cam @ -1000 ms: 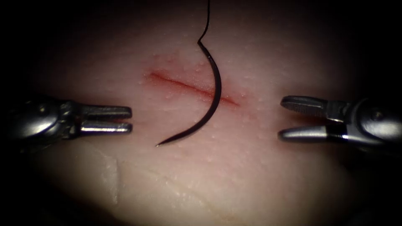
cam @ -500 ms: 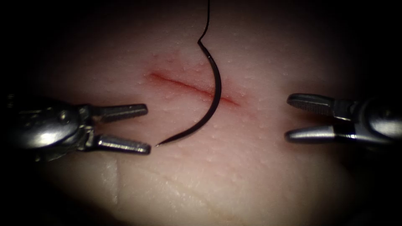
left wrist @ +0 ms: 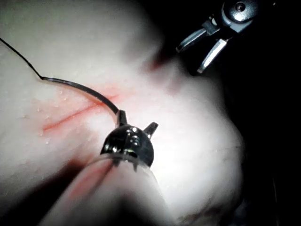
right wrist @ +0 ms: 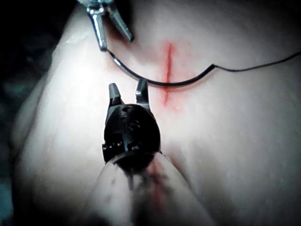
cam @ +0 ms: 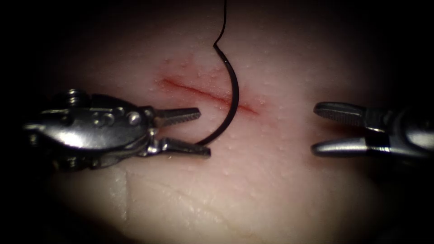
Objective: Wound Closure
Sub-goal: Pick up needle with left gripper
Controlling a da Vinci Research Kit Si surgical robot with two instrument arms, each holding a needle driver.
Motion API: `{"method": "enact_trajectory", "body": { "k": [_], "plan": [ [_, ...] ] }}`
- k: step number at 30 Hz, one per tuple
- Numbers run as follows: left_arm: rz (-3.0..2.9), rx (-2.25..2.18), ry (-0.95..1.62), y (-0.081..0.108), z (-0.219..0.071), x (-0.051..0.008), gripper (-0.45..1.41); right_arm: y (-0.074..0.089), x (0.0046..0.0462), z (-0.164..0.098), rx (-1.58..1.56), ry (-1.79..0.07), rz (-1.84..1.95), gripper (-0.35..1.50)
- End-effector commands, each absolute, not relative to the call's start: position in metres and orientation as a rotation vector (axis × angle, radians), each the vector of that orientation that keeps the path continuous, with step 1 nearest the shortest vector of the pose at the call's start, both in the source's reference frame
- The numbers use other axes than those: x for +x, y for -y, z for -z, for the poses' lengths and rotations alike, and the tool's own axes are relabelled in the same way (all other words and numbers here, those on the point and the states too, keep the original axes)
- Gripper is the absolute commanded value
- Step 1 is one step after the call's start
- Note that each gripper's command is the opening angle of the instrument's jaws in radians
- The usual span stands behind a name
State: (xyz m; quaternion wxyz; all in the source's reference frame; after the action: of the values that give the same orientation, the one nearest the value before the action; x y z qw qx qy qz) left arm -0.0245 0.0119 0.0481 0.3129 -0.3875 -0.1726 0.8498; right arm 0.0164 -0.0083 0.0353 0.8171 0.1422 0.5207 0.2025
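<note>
A: Needle (cam: 232,97) lies loose on the tissue (cam: 253,180), across the cut (cam: 203,93); your left tool (cam: 199,132) straddles its tip end, jaws apart.

B: Grasp behind the point, not on it. Right tool (cam: 316,128) waits agape, holding nothing; thread (cam: 223,22) trails upward.

The left tool (cam: 199,131) reached in level from the left, jaws parted and holding nothing. The right tool (cam: 318,129) sat level opposite, jaws spread wide, likewise empty.

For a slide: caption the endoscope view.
Left tool, jaws open, at the tip end of the needle lying across the cut; right tool open, holding nothing.
</note>
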Motion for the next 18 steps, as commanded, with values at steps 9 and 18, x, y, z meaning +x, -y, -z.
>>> {"method": "enact_trajectory", "body": {
  "k": [9,18],
  "plan": [
    [-2.282,-0.912,0.443,-0.0112,-0.0508,-0.0250,0.63,0.0091,0.0171,-0.0357,0.307,-1.109,-0.430,0.44],
    [-2.338,-0.880,0.501,-0.0093,-0.0522,-0.0257,0.56,0.0091,0.0172,-0.0356,0.307,-1.109,-0.430,0.44]
  ]
}}
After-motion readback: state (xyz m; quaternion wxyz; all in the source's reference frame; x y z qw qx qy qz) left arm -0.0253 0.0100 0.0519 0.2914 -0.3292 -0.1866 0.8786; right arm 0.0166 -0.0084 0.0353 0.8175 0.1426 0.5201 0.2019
